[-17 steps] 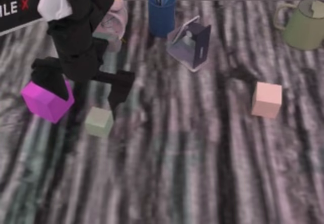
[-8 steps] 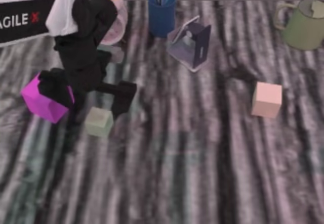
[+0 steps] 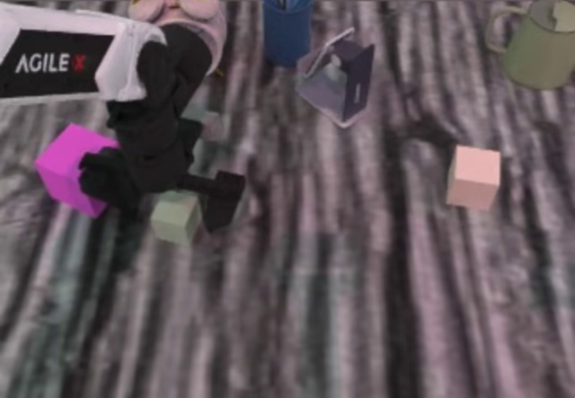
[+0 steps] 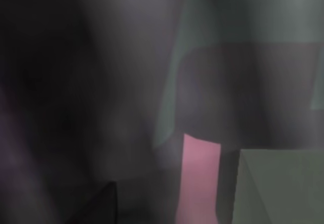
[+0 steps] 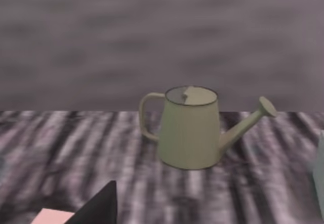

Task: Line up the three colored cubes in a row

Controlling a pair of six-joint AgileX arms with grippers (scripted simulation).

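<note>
One sage-green cube (image 3: 175, 216) was seen between the spread fingers of left gripper (image 3: 162, 187), magenta cube (image 3: 65, 166) touching one finger.

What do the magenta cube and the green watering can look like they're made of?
Magenta cube: flat, matte faces with no shine, possibly plastic or painted wood; cannot tell which. Watering can: smooth pale green with a dark rim and soft sheen, perhaps enamelled metal or ceramic.

magenta cube (image 3: 63, 166), pale pink cube (image 3: 473, 177), sage-green cube (image 3: 175, 217)
</note>
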